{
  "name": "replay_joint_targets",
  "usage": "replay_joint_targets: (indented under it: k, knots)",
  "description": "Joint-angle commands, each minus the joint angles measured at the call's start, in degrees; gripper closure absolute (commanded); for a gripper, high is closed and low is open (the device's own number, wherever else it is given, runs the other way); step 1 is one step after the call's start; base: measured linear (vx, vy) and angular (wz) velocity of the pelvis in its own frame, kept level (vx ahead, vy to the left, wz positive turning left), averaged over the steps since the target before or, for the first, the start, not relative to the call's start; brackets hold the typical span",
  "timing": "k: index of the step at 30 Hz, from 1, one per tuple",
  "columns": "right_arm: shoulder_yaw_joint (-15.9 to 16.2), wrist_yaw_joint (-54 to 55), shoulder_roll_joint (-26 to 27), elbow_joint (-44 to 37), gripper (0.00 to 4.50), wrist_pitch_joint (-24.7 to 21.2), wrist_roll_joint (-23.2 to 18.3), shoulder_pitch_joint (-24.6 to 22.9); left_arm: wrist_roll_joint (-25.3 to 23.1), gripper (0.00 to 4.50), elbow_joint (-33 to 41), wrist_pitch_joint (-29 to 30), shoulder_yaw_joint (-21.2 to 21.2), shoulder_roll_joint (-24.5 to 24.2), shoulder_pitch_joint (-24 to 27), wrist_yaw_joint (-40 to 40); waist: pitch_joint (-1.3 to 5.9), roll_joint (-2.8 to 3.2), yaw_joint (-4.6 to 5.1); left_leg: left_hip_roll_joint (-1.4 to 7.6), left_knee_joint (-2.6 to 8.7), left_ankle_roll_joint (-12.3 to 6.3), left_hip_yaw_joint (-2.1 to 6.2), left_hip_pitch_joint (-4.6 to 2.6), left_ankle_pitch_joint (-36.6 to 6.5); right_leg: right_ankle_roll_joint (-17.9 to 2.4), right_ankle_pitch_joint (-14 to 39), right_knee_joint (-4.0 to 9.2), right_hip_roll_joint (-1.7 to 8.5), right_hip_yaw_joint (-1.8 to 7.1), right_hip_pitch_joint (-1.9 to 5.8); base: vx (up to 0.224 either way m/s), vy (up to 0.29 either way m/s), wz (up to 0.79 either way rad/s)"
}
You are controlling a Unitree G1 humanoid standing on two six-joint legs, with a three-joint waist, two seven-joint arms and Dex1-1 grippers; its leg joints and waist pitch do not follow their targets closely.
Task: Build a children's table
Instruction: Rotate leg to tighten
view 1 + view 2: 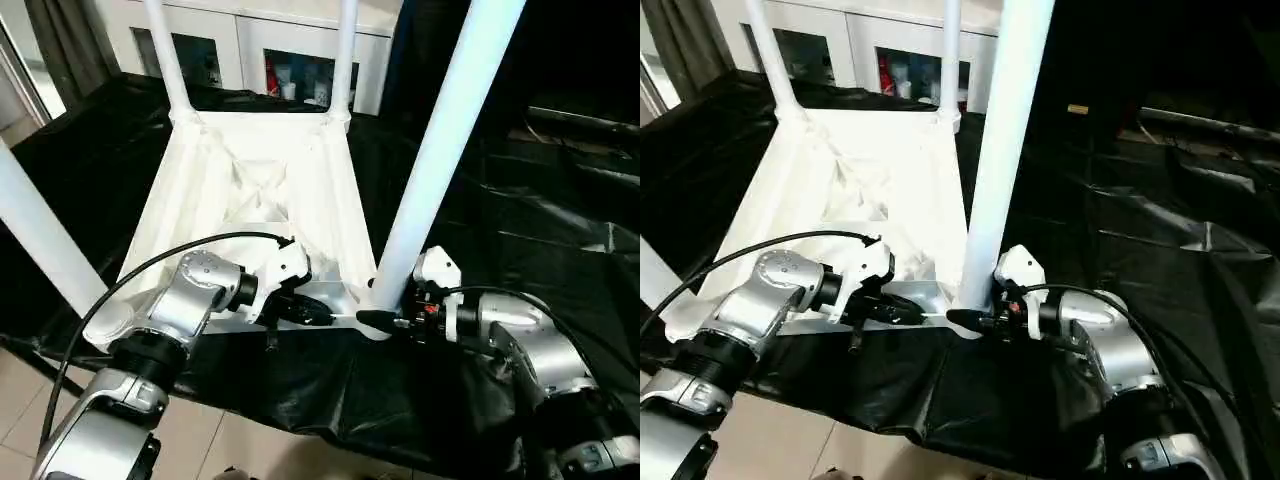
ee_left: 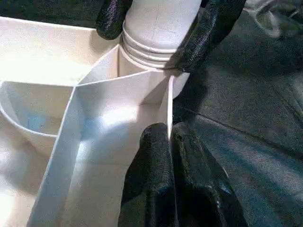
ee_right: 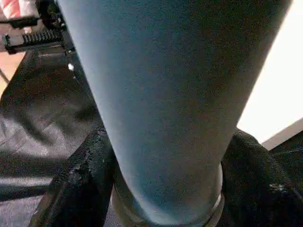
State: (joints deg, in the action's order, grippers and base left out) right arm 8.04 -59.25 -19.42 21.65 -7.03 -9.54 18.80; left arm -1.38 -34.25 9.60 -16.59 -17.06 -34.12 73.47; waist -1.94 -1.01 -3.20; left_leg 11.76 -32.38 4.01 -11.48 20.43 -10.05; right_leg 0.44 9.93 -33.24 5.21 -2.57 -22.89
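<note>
Right gripper (image 1: 385, 322) clasped around the base of the near right leg (image 1: 440, 150), black fingers (image 3: 83, 182) on either side of the tube just above its corner socket; left gripper (image 1: 318, 312) pinched tight on the near rim of the upturned top (image 1: 250, 190), one finger either side of the thin wall. Top lying ribbed side up on the black sheet (image 1: 560, 230) over the bench, long axis running away from the robot. All four legs pointing up: near left leg (image 1: 40, 240) and two far legs (image 1: 168, 55) upright, the grasped one leaning right. White cabinet (image 1: 270, 40) beyond the far end.
</note>
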Motion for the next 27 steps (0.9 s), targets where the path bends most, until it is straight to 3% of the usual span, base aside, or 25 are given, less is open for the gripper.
replay_joint_targets:
  k: [1, 4, 5, 8, 10, 11, 14, 16, 18, 22, 23, 24, 25, 27]
  knots:
    - [0.1, 6.5, 2.3, 0.3, 1.84, -0.2, 1.7, -0.7, -2.8, 4.50, -3.9, 0.7, -1.9, 2.1, -0.1, -5.9, 2.70, 0.40, 0.35, 1.38, 3.57, -1.93, 0.48, -0.61, -16.0, -14.6, 10.5, 3.42, 2.15, 1.66, 2.27, 0.000, 0.000, 0.00]
    - [-1.6, 15.2, 6.3, 1.2, 1.86, -1.8, 2.8, -1.2, -3.8, 4.50, -6.8, 0.5, -1.1, 5.5, -1.8, -12.5, 2.53, 0.06, 0.65, 1.19, 3.84, 0.04, 0.79, -1.05, -20.6, -11.5, 20.2, 4.45, 2.34, 1.53, 1.97, -0.018, 0.001, 0.00]
    - [-2.8, 20.9, 9.8, 1.2, 1.86, -4.0, 2.7, -1.5, -3.7, 4.50, -8.0, 1.0, -0.6, 8.0, -2.8, -16.1, 2.36, -0.01, 0.90, 1.10, 4.00, 0.46, 1.08, -1.03, -22.5, -9.2, 25.7, 5.06, 2.39, 1.44, 1.74, -0.055, 0.004, -0.01]
    - [-3.5, 24.8, 12.3, 1.5, 1.86, -5.4, 2.7, -1.4, -3.7, 4.50, -8.5, 1.3, -0.2, 9.9, -3.3, -18.8, 2.19, -0.09, 1.27, 0.99, 4.09, 0.62, 1.30, -1.17, -24.0, -7.2, 30.2, 5.66, 2.40, 1.31, 1.20, -0.018, 0.001, 0.00]
    - [-3.0, 31.2, 16.1, 2.3, 1.86, -6.4, 4.5, -1.0, -3.5, 4.50, -9.1, 1.2, 0.2, 13.2, -3.7, -22.6, 2.08, -0.55, 1.56, 0.92, 4.09, 0.44, 1.44, -1.07, -24.8, -5.5, 33.1, 6.17, 2.43, 1.16, 0.90, 0.000, 0.000, 0.00]
    - [-2.8, 32.8, 17.1, 2.6, 1.86, -6.4, 5.0, -0.7, -3.5, 4.50, -9.5, 1.0, 0.1, 14.1, -3.8, -23.5, 2.05, -0.33, 1.58, 0.92, 4.16, 0.63, 1.58, -1.12, -25.1, -5.0, 34.0, 6.31, 2.46, 1.10, 0.78, 0.000, 0.000, 0.00]
    - [-1.7, 34.3, 18.5, 3.4, 1.86, -5.7, 6.3, 0.1, -3.7, 4.50, -9.5, 0.7, -0.4, 15.2, -3.6, -24.0, 2.05, -0.53, 1.73, 0.81, 4.18, 0.30, 1.76, -1.11, -26.3, -3.8, 35.7, 6.63, 2.53, 0.97, 0.61, 0.000, 0.000, 0.00]
    - [-0.7, 34.6, 18.8, 3.7, 1.86, -4.7, 7.6, 0.6, -3.9, 4.50, -9.3, 0.5, -0.7, 15.3, -3.4, -23.4, 2.05, -0.55, 1.77, 0.80, 4.25, 0.10, 1.80, -1.03, -26.6, -3.6, 35.6, 6.71, 2.52, 0.92, 0.61, 0.000, 0.000, 0.00]
    - [-1.5, 33.0, 18.6, 3.3, 1.30, -4.1, 6.5, 0.6, -3.9, 4.50, -9.1, -0.1, -0.6, 14.3, -3.0, -22.5, 2.11, -0.48, 1.79, 0.85, 4.41, 0.00, 1.85, -0.82, -26.3, -3.7, 34.5, 6.60, 2.54, 0.95, 0.78, 0.000, 0.000, 0.00]
    - [-1.5, 29.9, 16.8, 2.6, 0.95, -3.3, 5.7, 0.6, -3.6, 4.50, -8.6, -1.2, -0.3, 12.2, -2.5, -19.9, 2.15, -0.10, 1.71, 0.94, 4.54, -0.21, 1.76, -0.81, -26.5, -5.0, 31.2, 6.31, 2.50, 1.21, 0.76, 0.000, 0.000, 0.00]
    - [-0.9, 28.3, 15.8, 2.5, 0.81, -2.7, 5.9, 0.7, -3.4, 4.50, -8.3, -1.3, -0.2, 11.5, -2.3, -18.8, 2.17, -0.30, 1.75, 0.95, 4.59, -0.28, 1.71, -0.59, -26.2, -5.1, 30.5, 6.26, 2.46, 1.21, 0.95, 0.000, 0.000, 0.00]
    - [-0.9, 28.3, 15.8, 2.5, 0.81, -2.7, 5.9, 0.7, -3.4, 4.50, -8.3, -1.3, -0.2, 11.5, -2.3, -18.8, 2.25, -0.31, 1.66, 0.96, 4.54, -0.36, 1.67, -0.65, -26.0, -5.3, 30.0, 6.18, 2.47, 1.24, 0.95, 0.000, 0.000, 0.00]
    - [-0.3, 25.2, 14.2, 1.8, 0.81, -2.2, 5.6, 0.6, -3.1, 4.50, -8.0, -1.7, -0.3, 10.3, -2.1, -16.7, 2.22, 0.17, 1.62, 0.98, 4.49, -0.44, 1.53, -0.85, -25.8, -5.8, 29.1, 6.15, 2.47, 1.41, 0.75, 0.000, 0.000, 0.00]
    - [0.4, 20.7, 12.0, 0.7, 0.81, -1.9, 4.8, 0.4, -2.7, 4.50, -8.1, -3.4, -0.3, 8.8, -1.9, -14.0, 2.24, 0.04, 1.74, 0.96, 4.56, -0.83, 1.50, -0.53, -25.2, -6.4, 27.7, 6.08, 2.41, 1.38, 1.17, 0.000, 0.000, 0.00]
